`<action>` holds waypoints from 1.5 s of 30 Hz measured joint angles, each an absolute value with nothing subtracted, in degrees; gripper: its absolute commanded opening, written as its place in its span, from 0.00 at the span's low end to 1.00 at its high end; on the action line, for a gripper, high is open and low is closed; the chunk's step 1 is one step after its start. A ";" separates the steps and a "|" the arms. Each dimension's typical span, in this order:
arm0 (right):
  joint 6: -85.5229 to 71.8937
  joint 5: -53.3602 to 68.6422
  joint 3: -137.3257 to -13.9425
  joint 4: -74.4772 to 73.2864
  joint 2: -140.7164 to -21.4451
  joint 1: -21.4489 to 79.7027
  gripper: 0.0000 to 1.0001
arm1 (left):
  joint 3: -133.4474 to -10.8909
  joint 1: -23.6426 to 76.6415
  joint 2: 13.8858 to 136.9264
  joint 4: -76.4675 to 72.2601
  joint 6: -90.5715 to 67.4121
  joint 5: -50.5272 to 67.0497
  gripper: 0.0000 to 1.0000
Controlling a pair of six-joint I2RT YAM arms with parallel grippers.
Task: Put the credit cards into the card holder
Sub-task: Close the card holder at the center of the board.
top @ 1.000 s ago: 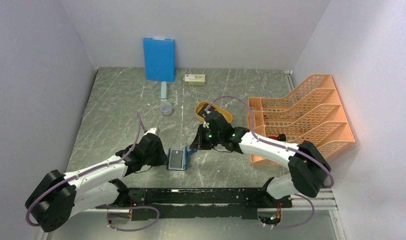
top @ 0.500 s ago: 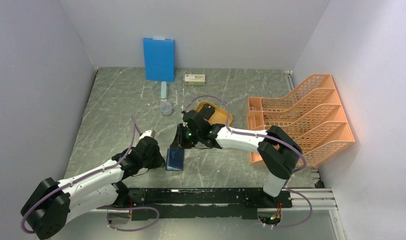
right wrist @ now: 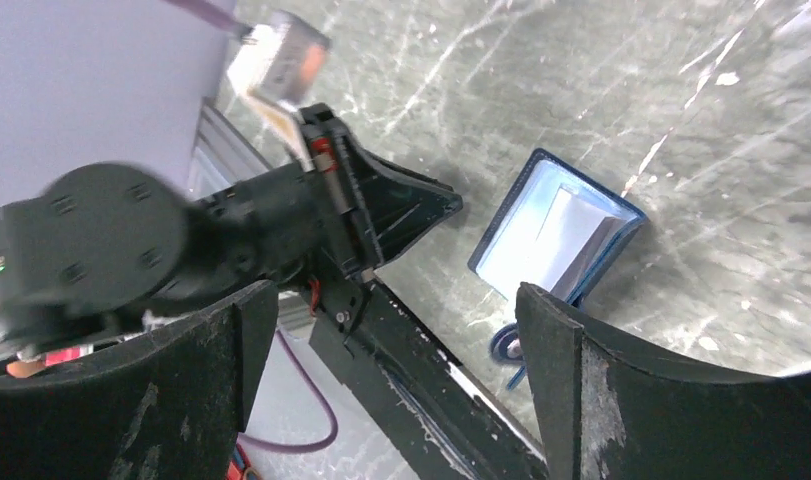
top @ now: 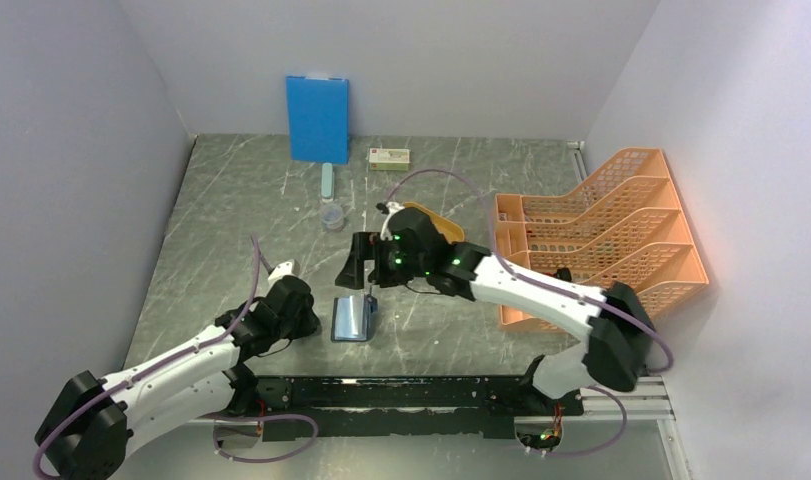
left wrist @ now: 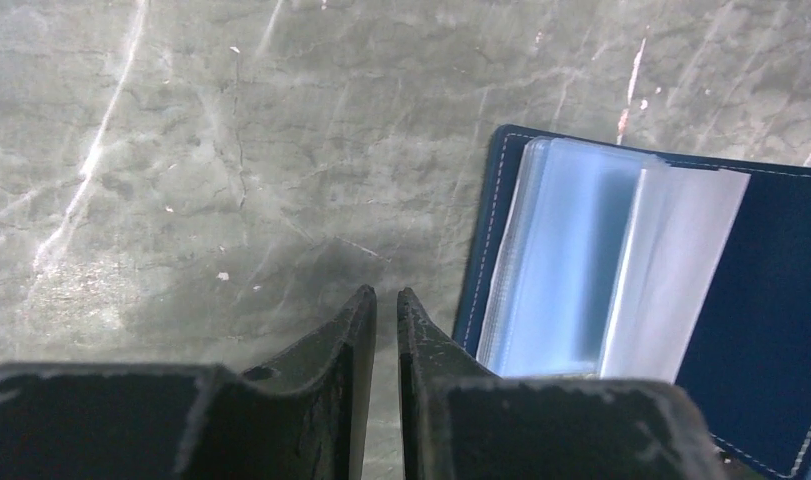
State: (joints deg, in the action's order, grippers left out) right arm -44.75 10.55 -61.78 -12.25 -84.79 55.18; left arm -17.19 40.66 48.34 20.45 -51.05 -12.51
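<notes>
Grey marbled table (top: 231,220) under everything, and the marker here is the card holder (top: 353,318), lying flat on it, spread open, clear sleeves facing up; well off to the holder's right stands the orange file rack (top: 601,235); far behind the holder, the blue board (top: 317,118) stands upright against the back wall; right gripper (top: 364,278) hangs just above and behind the holder, jaws flung wide, nothing between them; left gripper (top: 311,318) sits low just to the holder's left, fingers drawn almost together, only a slit showing, nothing in it, tips just beside the holder's stitched edge; behind and right of the holder, the yellow tray (top: 446,228), half hidden by the right arm; far behind the holder, a small box (top: 389,158); nearer, a clear cup (top: 332,215).
</notes>
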 measured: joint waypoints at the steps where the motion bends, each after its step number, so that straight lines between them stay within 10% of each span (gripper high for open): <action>1: -44.45 9.78 -61.47 -12.60 -82.83 55.16 0.91 | -17.19 40.66 48.49 20.62 -51.05 -12.64 0.19; 15: -47.05 -4.14 -36.14 -15.05 -63.00 54.08 0.18 | -17.45 40.66 50.76 20.40 -51.09 -13.10 0.15; 45: -47.51 4.51 -52.03 3.46 -100.44 59.99 0.16 | -17.28 40.66 53.08 13.37 -49.87 -7.62 0.06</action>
State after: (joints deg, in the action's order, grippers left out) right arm -47.51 4.51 -52.03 3.46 -100.44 59.99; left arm -17.28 40.66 53.08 13.37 -49.87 -7.62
